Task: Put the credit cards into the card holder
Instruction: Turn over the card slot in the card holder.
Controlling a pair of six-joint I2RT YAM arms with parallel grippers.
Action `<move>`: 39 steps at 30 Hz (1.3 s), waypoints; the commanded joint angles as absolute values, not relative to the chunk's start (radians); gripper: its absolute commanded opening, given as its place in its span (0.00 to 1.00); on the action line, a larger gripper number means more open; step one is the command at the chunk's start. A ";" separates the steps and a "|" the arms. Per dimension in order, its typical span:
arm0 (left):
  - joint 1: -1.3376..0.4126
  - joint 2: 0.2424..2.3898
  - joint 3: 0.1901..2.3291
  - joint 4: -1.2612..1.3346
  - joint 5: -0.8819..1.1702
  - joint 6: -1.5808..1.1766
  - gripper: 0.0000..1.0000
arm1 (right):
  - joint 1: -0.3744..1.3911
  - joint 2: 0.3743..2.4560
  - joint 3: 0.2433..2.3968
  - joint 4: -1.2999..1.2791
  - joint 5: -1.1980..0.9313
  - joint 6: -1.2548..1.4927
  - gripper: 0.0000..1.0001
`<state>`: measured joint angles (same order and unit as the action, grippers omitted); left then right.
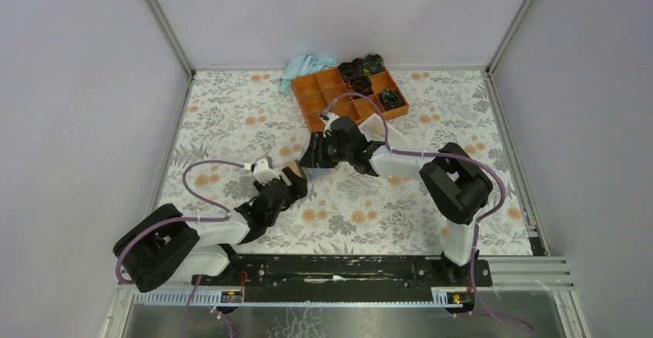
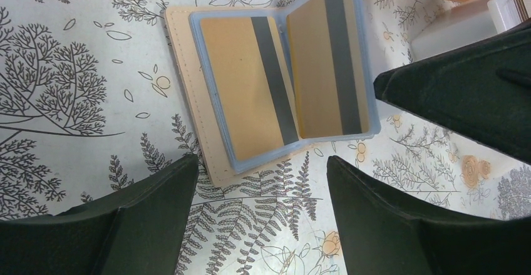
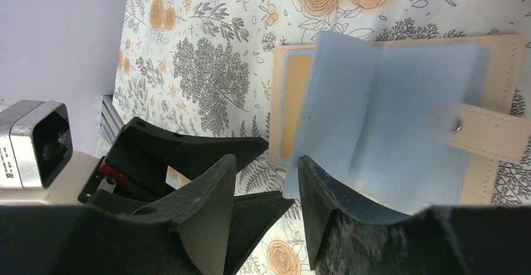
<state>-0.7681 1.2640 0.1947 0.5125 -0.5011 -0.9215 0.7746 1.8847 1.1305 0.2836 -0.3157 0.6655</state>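
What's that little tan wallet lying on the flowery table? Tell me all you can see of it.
The wallet lies open and flat on the floral cloth. Its cover looks like beige stitched leather, with a closure tab bearing a snap. Inside are light blue see-through sleeves, fanned like pages; tan cards with a dark stripe show through two. The partly open right end effector is at one sleeve's edge; contact is unclear.

A floral-printed worktop point(image 1: 231, 115) carries an orange compartment tray point(image 1: 319, 92) near its 12 o'clock edge, with a crumpled light blue cloth point(image 1: 304, 67) lying against the tray's 10 o'clock corner and small dark items point(image 1: 391, 98) sitting in the compartments from 1 to 3 o'clock.
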 commanded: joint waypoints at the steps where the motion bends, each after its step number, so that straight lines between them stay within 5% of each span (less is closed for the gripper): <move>1: -0.774 1.255 0.159 0.455 -0.495 -0.932 0.83 | 0.790 1.911 1.166 0.341 -0.352 0.694 0.49; 27: -0.783 0.965 0.175 0.334 -0.518 -0.947 0.83 | 0.787 1.944 1.123 0.422 -0.353 0.721 0.50; 39: -0.780 1.061 0.267 0.459 -0.506 -0.889 0.83 | 0.716 1.773 1.110 0.258 -0.223 0.573 0.50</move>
